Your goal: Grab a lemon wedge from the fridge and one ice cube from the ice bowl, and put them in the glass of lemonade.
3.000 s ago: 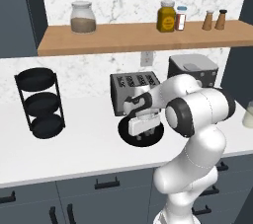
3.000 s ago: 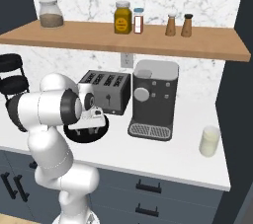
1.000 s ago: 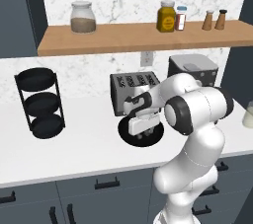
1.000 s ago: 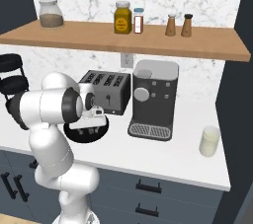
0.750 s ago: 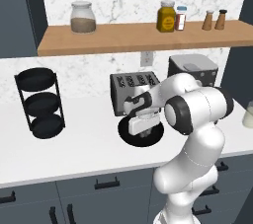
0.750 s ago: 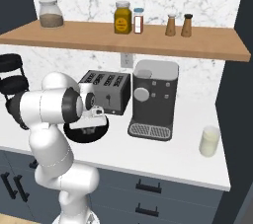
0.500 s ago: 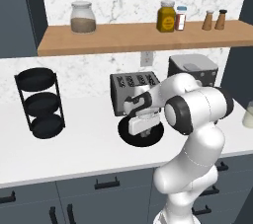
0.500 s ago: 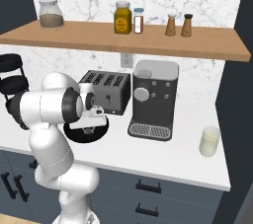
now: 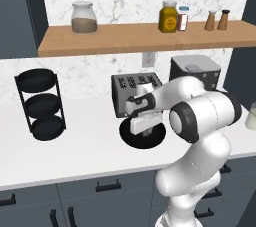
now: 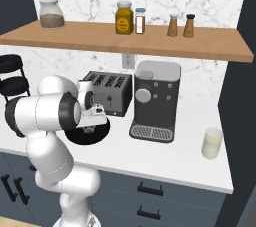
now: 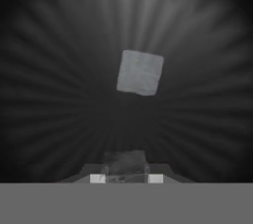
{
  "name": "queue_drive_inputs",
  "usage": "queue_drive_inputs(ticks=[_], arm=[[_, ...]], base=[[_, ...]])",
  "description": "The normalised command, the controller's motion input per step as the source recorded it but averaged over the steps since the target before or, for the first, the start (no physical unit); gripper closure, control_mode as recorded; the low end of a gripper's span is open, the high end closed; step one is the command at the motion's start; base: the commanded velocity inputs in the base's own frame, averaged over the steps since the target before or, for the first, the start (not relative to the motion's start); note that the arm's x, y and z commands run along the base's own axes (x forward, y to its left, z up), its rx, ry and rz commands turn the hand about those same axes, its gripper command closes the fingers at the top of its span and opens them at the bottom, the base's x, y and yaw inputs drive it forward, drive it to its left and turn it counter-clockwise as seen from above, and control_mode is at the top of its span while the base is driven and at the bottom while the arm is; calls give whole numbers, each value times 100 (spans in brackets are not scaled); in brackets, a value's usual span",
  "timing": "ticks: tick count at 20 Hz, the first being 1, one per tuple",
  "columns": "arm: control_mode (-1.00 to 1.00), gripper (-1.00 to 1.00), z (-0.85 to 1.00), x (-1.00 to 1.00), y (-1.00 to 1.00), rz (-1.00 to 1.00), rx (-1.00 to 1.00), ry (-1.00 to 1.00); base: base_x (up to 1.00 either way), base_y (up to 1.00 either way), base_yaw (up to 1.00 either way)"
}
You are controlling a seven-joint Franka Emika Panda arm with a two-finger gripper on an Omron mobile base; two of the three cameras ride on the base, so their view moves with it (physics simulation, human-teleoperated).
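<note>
Over the white counter the arm bends forward and down, and the gripper dips into the black ice bowl, a shallow dark dish just in front of the toaster. From the right base camera the same dish sits partly hidden behind the white hand. Looking along the fingers, the bowl's ribbed dark floor spreads out, with 1 loose ice cube lying flat on it ahead of the tips. Between the 2 finger tips, at the bottom of that picture, a second ice cube, pale and translucent, is pinched; the jaws stand narrowly apart, closed against its sides.

Beside the toaster to the right stands the dark coffee machine, and well apart from it, near the counter's right end, the glass of lemonade stands upright with its pale liquid. A black 3-tier stand occupies the counter's left part.

Above, the wooden shelf carries a lidded jar with brown contents, an amber jar, a small red-labelled bottle just beside it, and 2 shakers side by side. Dark blue-grey drawer fronts with black handles run below the counter.
</note>
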Motion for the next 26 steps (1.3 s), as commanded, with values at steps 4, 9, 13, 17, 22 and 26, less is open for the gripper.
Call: queue_drive_inputs(ticks=[4, 9, 13, 17, 22, 26], arm=[[-100, 100, 35, -16, 0, 0, 0, -14], [-100, 100, 34, -15, 0, 0, 1, -12], [-100, 100, 34, -59, -9, 0, 11, -21], [-100, 100, 81, -81, -24, -1, 1, -29], [-100, 100, 100, -82, -71, -15, 0, -17], [-100, 100, 100, -56, -100, -30, 0, -2]], base=[[0, 0, 0], [0, 0, 0], [0, 0, 0], [0, 0, 0], [0, 0, 0], [0, 0, 0]])
